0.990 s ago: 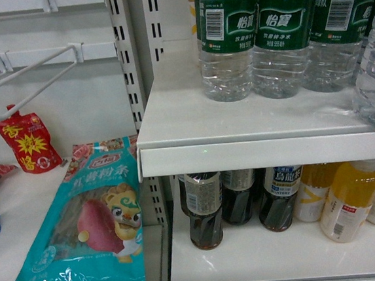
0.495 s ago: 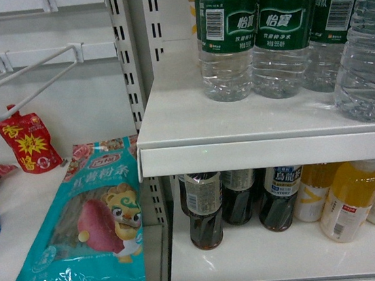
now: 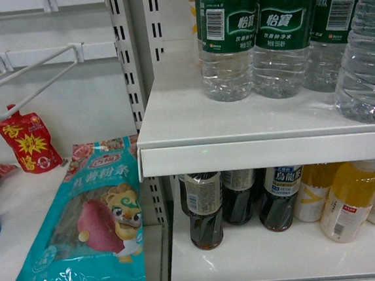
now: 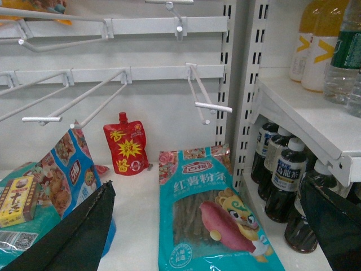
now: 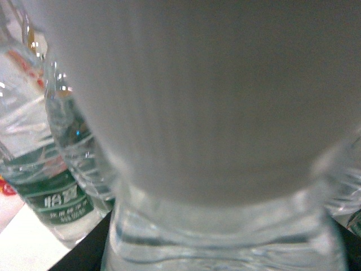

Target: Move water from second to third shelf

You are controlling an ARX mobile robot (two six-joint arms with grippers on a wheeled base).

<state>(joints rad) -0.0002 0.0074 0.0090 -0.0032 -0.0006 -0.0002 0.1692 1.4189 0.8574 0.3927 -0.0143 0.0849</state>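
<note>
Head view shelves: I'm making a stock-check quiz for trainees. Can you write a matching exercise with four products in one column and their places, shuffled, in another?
Things:
1. water bottles with green labels
2. dark drink bottles
3. red spout pouch
4. teal noodle bag

Places:
A. standing below a white peg hook, left bay
B. upper right shelf
C. leaning against the upright post, left bay
D. lower right shelf, beside yellow drink bottles

Pairs: 1-B, 2-D, 3-A, 4-C
</note>
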